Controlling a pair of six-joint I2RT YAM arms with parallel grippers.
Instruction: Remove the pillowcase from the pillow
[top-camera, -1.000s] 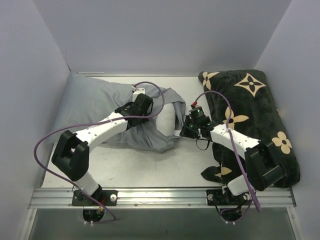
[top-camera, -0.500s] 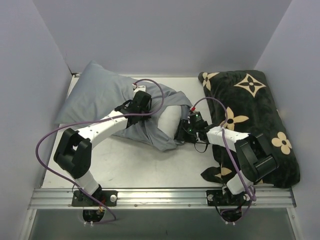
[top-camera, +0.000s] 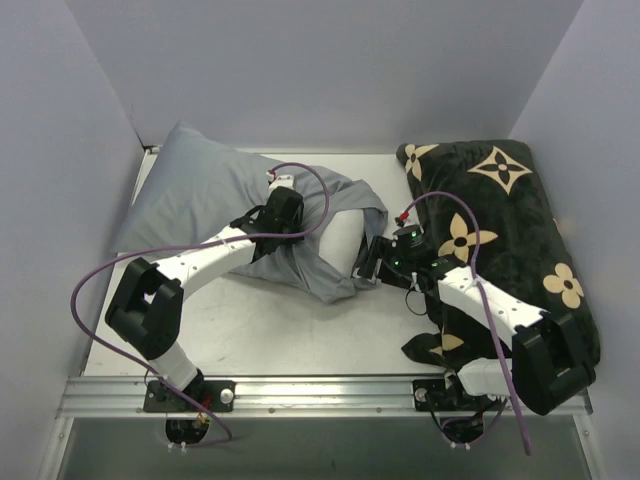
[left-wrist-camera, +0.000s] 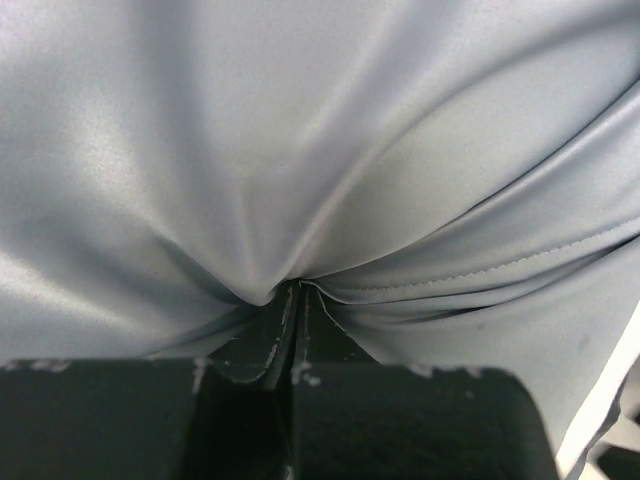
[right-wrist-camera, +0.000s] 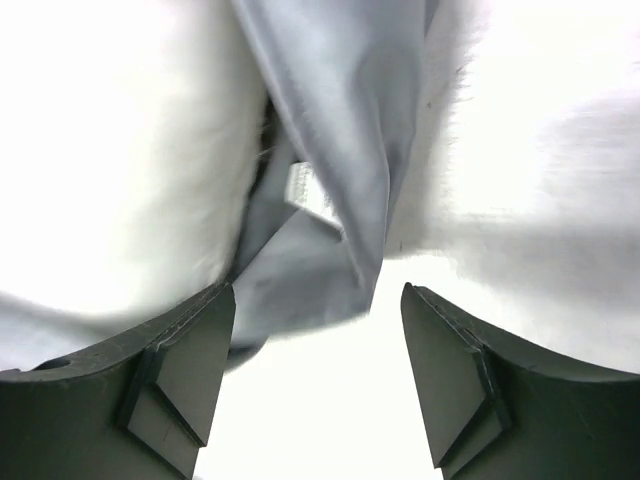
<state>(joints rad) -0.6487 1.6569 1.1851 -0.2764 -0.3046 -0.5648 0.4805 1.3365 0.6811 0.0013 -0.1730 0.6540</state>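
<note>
The blue-grey pillowcase (top-camera: 205, 195) lies at the back left, bunched toward the middle. The white pillow (top-camera: 343, 243) pokes out of its open right end. My left gripper (top-camera: 283, 218) is on top of the bunched cloth. In the left wrist view its jaws (left-wrist-camera: 291, 296) are pressed together with a fold of the pillowcase (left-wrist-camera: 300, 150) pinched between them. My right gripper (top-camera: 368, 262) stands open just right of the bare pillow end. In the right wrist view its fingertips (right-wrist-camera: 317, 292) are wide apart and hold nothing. A hanging fold of pillowcase (right-wrist-camera: 335, 150) and white pillow (right-wrist-camera: 120, 150) lie just ahead of them.
A black cushion (top-camera: 505, 225) with tan flower motifs fills the right side, and my right arm reaches across its left edge. Pale walls (top-camera: 60, 200) close in the table on the left, back and right. A metal rail (top-camera: 320, 395) runs along the near edge.
My right gripper has opened, let go and drawn back slightly right of the pillow end. The left gripper stays shut on the cloth; the covered pillow's far left end has risen against the wall.
</note>
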